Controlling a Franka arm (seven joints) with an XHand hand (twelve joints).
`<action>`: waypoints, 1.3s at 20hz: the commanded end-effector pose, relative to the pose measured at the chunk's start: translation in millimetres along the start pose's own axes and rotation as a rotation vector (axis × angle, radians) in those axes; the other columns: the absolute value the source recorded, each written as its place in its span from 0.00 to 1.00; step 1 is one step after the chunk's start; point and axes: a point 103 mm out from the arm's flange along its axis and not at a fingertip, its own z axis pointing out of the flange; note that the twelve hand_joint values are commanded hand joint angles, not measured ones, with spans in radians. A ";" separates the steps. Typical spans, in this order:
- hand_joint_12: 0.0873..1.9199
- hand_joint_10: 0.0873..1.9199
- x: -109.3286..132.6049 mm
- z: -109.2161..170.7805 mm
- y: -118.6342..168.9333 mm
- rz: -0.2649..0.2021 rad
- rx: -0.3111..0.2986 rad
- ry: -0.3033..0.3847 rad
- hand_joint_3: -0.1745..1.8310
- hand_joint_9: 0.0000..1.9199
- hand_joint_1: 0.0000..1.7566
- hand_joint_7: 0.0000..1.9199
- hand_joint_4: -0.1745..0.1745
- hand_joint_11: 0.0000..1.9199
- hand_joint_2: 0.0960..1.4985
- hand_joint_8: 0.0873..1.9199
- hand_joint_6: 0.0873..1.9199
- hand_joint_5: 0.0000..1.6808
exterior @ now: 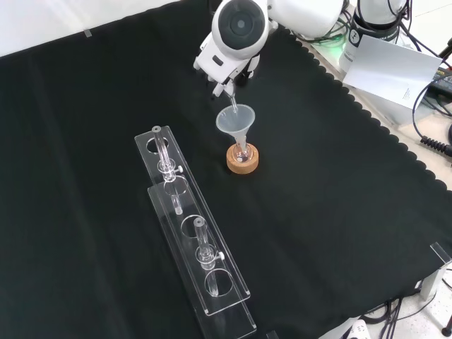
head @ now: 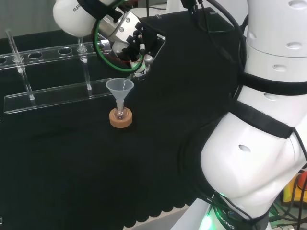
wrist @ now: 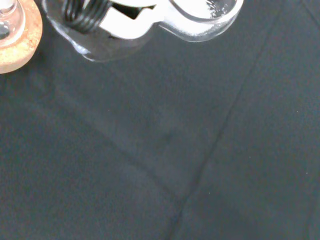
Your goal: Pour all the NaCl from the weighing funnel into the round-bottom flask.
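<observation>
A small round-bottom flask (head: 120,113) (exterior: 242,151) stands on a cork ring (head: 121,120) (exterior: 242,162) (wrist: 17,45) in the middle of the cloth. A translucent funnel (head: 119,87) (exterior: 238,119) sits in its neck. The hand (head: 129,36) (exterior: 227,67) hangs just above and beside it, shut on the clear glass weighing funnel (exterior: 231,100) (wrist: 205,15). The weighing funnel is tilted, with its thin spout reaching down into the mouth of the funnel. In the wrist view white powder lies inside the glass, next to a white part of the hand (wrist: 127,22).
A long clear acrylic rack (head: 57,91) (exterior: 191,233) with glass tubes stands left of the flask in the front view, beyond it in the head view. The arm's white links (head: 259,143) stand at the head view's right. A sheet of paper (exterior: 392,70) lies off the cloth.
</observation>
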 end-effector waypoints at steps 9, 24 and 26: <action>0.41 0.00 4.2 -11.2 -0.8 0.001 0.024 -0.093 0.19 0.75 0.63 0.75 1.00 0.59 0.58 0.05 0.29 0.73; 0.40 0.00 5.9 -17.3 -3.3 0.005 0.040 -0.170 0.19 0.75 0.63 0.75 1.00 0.60 0.58 0.05 0.29 0.73; 0.40 0.00 5.9 -18.1 -3.6 0.002 0.041 -0.177 0.19 0.75 0.63 0.75 1.00 0.60 0.58 0.05 0.29 0.73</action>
